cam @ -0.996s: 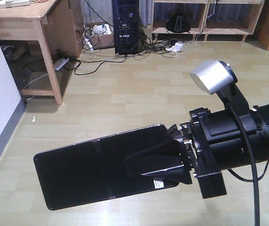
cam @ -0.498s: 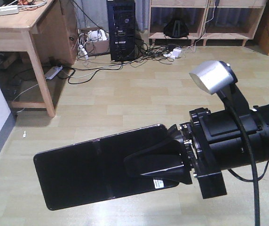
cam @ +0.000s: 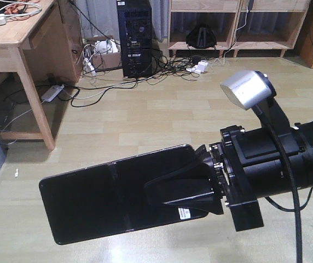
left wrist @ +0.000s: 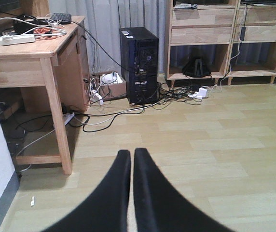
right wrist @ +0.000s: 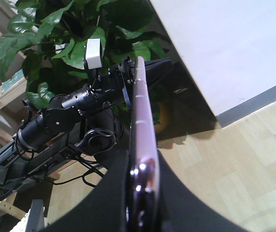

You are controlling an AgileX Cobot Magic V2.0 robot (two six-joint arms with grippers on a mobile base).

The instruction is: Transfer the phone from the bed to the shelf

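Now | right gripper [cam: 185, 190] clamped on phone [cam: 112, 200] at its sticker end, phone tilted, jutting to 9 o'clock over floor [cam: 145, 118] | left gripper [left wrist: 131, 166] fingers together, empty | shelf [cam: 237, 27] far at 1 o'clock, past cables [cam: 173, 63] | you'd best drive smoothly and keep the phone steady.

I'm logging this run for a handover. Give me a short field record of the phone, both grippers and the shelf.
phone: held tilted above the floor
right gripper: shut on the phone's end
left gripper: shut, nothing in it
shelf: far side of the room, not yet reached
left of shelf: computer tower, then desk
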